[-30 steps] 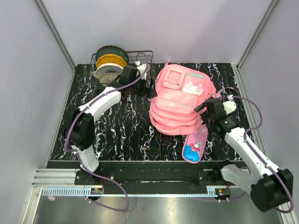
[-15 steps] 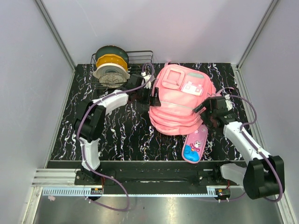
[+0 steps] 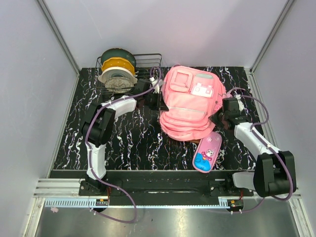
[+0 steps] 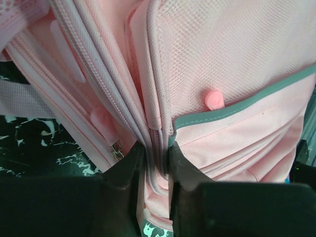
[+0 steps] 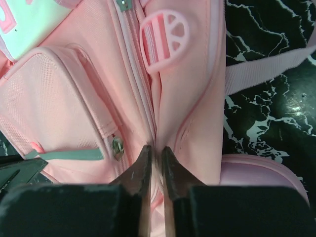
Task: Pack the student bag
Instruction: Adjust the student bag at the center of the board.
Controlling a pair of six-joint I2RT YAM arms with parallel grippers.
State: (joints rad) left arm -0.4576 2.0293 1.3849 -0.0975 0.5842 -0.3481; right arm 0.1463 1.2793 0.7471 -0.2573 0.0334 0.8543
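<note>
The student bag point(image 3: 190, 106) lay on the marbled table point(image 3: 128, 138), toward 1 o'clock. The left gripper point(image 4: 154, 148) at its 9 o'clock and the right gripper point(image 5: 156, 149) at 3 o'clock each pinched its fabric, fingers narrow.

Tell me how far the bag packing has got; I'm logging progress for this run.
Done: nothing visibly packed. In hand: the left gripper and right gripper each pinch a fold of the student bag from opposite sides, probably to open it; its zip looks closed. Left: opening the bag and loading the pencil case, which lies on the table beside it.
</note>
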